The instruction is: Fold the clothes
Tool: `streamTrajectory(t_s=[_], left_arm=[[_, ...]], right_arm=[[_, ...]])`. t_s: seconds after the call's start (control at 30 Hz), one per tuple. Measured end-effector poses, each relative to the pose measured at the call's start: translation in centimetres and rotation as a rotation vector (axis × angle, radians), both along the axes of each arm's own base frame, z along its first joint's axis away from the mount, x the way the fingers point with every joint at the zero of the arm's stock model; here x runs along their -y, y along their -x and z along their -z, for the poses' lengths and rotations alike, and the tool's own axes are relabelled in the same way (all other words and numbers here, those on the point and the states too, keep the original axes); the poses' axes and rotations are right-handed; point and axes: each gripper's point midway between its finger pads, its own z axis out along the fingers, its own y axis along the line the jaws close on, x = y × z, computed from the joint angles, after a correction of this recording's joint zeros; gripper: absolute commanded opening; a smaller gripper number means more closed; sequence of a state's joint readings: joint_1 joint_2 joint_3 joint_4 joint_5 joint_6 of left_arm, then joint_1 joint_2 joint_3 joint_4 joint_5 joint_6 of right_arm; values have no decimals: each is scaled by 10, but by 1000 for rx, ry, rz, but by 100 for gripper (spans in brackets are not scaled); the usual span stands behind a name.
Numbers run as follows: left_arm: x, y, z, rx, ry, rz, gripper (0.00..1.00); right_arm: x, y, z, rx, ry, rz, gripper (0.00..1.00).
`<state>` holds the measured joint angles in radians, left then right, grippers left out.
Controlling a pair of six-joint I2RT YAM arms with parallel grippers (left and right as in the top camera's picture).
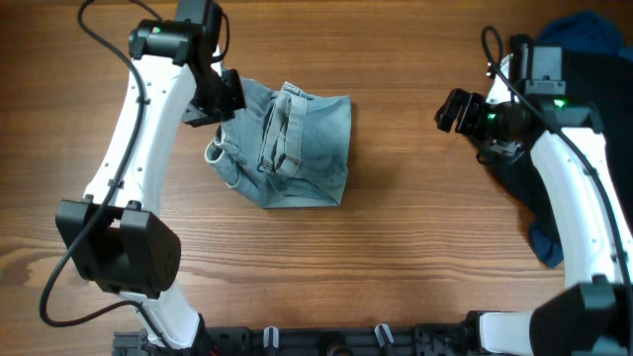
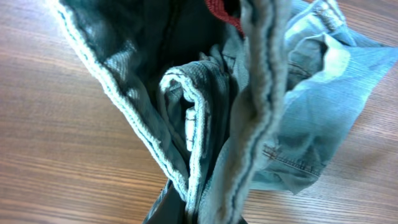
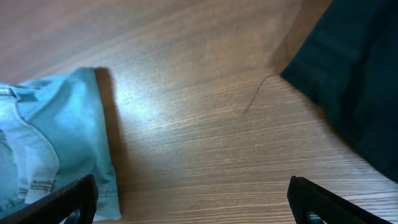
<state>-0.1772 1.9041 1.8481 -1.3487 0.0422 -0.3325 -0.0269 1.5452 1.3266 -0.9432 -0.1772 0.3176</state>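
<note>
Denim fills the left side of the scene: the clothes (image 1: 297, 143), a light-blue faded garment, lie bunched and partly doubled over on the wooden table (image 1: 396, 257), left of the middle and towards the far edge. The left gripper (image 1: 220, 94) sits right on the garment's left edge. In the left wrist view the cloth (image 2: 298, 124) rises close to the lens, with its pale stitched waistband and folds gathering at the bottom edge where the jaws sit. The pincer appears clamped on that bunch, though its fingers are buried in the fabric. A small red patch (image 2: 219, 9) shows inside the waistband at the top of that view, too blurred and cropped for any writing to be read. The garment's right hem (image 3: 93, 143) lies flat on the wood, and bare table separates it from the right gripper (image 1: 453, 111), which hovers well apart from the denim. Its two dark fingertips (image 3: 68, 199) stand wide apart with nothing between them. A thin dark strand (image 3: 255, 94) lies on the wood near a black garment (image 3: 354, 74). This spreads over the table's right edge under the right arm, with a blue cloth (image 1: 586, 25) at the far corner.
</note>
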Motion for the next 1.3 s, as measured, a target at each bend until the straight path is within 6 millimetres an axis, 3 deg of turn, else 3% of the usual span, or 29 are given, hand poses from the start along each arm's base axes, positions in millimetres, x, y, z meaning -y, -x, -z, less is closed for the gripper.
streamTrajectory(t_s=[0.2, 0.37, 0.63, 0.97, 1.3], left_arm=[[20, -4, -2, 35, 3, 44, 6], [36, -3, -3, 49, 7, 83, 6], [70, -2, -5, 89, 18, 160, 8], [117, 1, -10, 146, 53, 220, 19], [137, 6, -12, 164, 67, 253, 11]], right_arm=[[-18, -1, 22, -68, -14, -38, 100], [-30, -2, 22, -62, -23, -63, 100], [-30, -4, 22, -56, -30, -46, 100], [-32, -4, 21, -58, -44, -35, 100], [-33, -4, 21, -65, -62, -8, 100]])
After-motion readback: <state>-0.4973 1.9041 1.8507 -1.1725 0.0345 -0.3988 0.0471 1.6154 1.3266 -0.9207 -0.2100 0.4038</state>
